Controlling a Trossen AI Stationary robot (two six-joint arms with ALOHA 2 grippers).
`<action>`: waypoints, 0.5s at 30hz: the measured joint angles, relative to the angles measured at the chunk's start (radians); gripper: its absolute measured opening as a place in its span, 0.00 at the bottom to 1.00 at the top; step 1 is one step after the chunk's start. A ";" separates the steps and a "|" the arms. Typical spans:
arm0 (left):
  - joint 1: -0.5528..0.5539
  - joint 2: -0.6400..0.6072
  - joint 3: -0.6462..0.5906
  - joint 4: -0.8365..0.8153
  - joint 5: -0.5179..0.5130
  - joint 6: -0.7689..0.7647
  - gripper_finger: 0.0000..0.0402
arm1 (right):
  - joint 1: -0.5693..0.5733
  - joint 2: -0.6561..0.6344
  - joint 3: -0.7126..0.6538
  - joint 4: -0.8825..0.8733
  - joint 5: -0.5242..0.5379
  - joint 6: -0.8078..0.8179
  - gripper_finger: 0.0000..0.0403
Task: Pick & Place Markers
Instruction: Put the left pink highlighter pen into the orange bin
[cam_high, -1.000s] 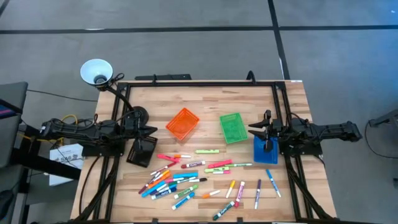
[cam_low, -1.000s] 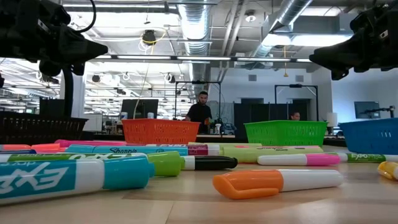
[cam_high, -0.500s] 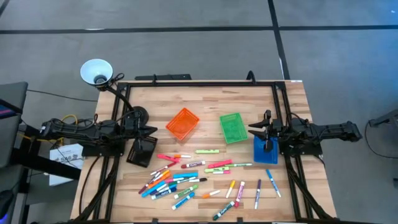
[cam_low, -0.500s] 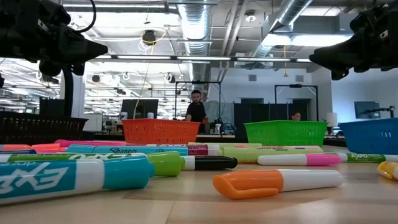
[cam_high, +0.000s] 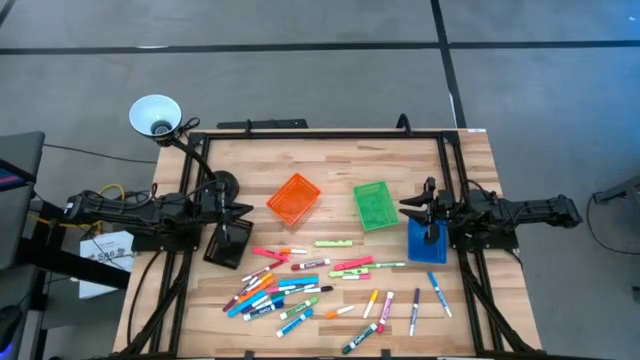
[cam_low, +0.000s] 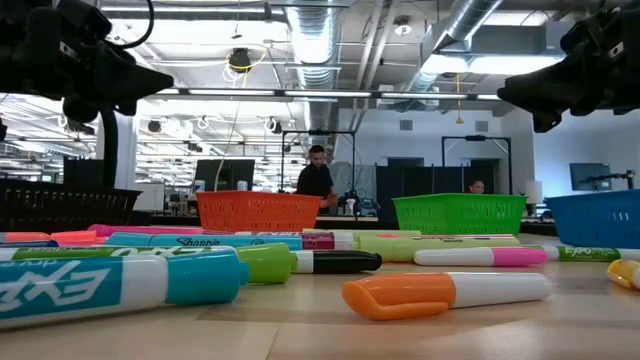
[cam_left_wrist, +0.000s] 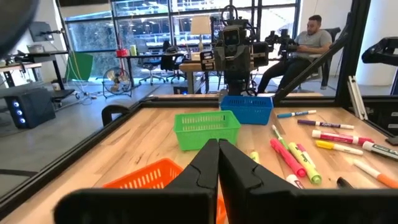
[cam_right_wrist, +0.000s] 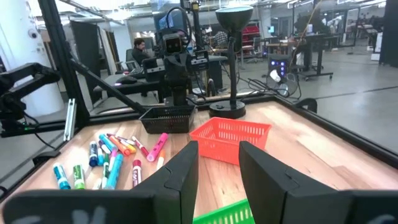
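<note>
High view: markers (cam_high: 300, 285) loose on bench (cam_high: 330, 160) | left gripper (cam_high: 243, 209) jaws closed, empty | right gripper (cam_high: 407, 206) jaws parted, empty

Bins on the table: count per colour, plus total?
Orange bin: 1
Green bin: 1
Blue bin: 1
Black bin: 1
Total: 4

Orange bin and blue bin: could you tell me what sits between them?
The green bin sits between the orange bin and blue bin, in the high view.
</note>
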 joint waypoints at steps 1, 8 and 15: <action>0.000 0.000 0.000 0.000 0.000 0.000 0.02 | 0.000 0.000 0.000 0.000 0.000 0.000 0.27; 0.000 0.000 0.000 0.006 0.000 0.002 0.02 | 0.000 0.000 0.000 0.013 0.000 -0.006 0.27; 0.000 0.000 0.000 0.103 0.000 -0.009 0.02 | 0.008 0.000 0.000 0.012 -0.001 0.055 0.27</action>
